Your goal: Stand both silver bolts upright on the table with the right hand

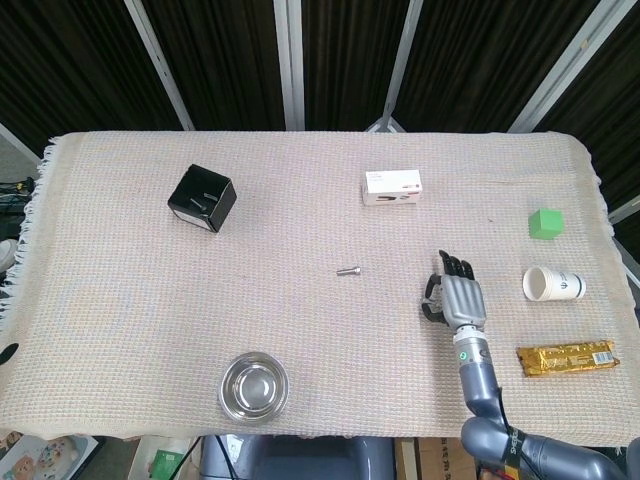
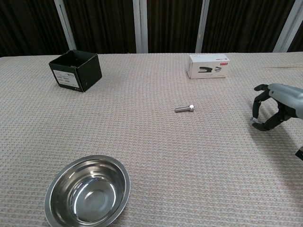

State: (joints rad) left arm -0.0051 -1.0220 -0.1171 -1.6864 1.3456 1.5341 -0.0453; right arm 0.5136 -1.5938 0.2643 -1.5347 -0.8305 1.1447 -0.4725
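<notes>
One silver bolt [image 1: 347,271] [image 2: 184,109] lies on its side near the middle of the woven cloth. My right hand [image 1: 458,299] [image 2: 274,108] hovers just above the cloth at the right, well to the right of that bolt. Its index finger is curled down, and the thumb and that finger meet on a small silvery piece, which looks like the second silver bolt [image 2: 254,124]. That bolt is mostly hidden by the fingers, and in the head view I cannot make it out. My left hand shows in neither view.
A black open box [image 1: 202,197] [image 2: 75,70] stands at the back left, a white stapler box [image 1: 392,187] [image 2: 208,65] at the back centre. A steel bowl [image 1: 253,387] [image 2: 87,193] sits front left. A green cube [image 1: 545,223], paper cup [image 1: 552,284] and gold snack bar [image 1: 566,358] lie right of the hand.
</notes>
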